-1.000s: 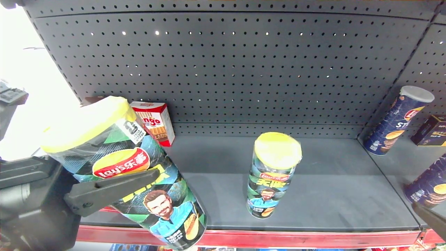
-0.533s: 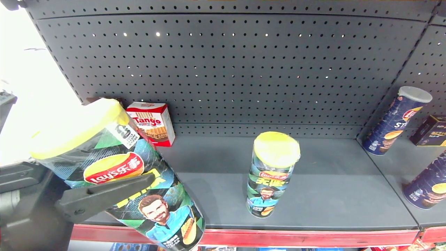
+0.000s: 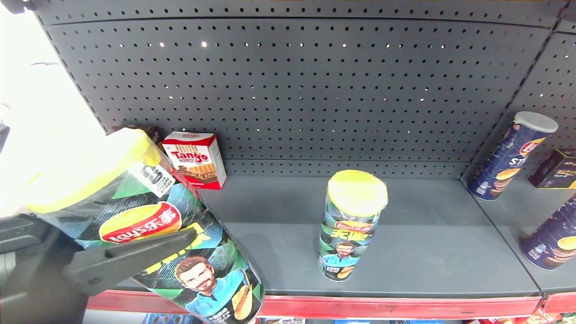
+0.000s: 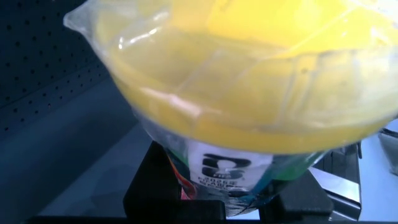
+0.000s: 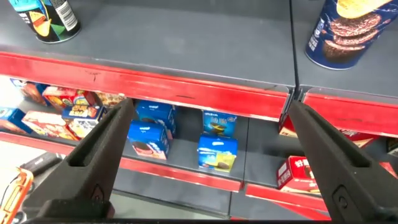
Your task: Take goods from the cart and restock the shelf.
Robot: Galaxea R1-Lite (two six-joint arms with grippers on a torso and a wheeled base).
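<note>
Two matching chip cans are noted in the head view. One can (image 3: 135, 220) is gripped at mid-body by the left hand (image 3: 175, 234), lower left of frame. It is tilted, with the yellow lid (image 4: 249, 74) toward the upper left and the base seen against the shelf's red front edge (image 3: 360, 308); it is not yet set down. The mid-body hold is judged to leave the base free for placing.

The second can (image 3: 353, 225) stands upright at the centre of the shelf (image 3: 427, 243), label outward and well apart from the held one. Bare shelf lies between them, the likely spot for the next placement.

A wafer box (image 3: 195, 157) is stood against the pegboard at back left. Blue cans (image 3: 513, 155) are kept at the right of frame, so goods appear grouped by kind.

The right hand (image 5: 211, 162) is spread wide with nothing between its fingers, in front of the lower shelves. It is judged to be held out of the way.
</note>
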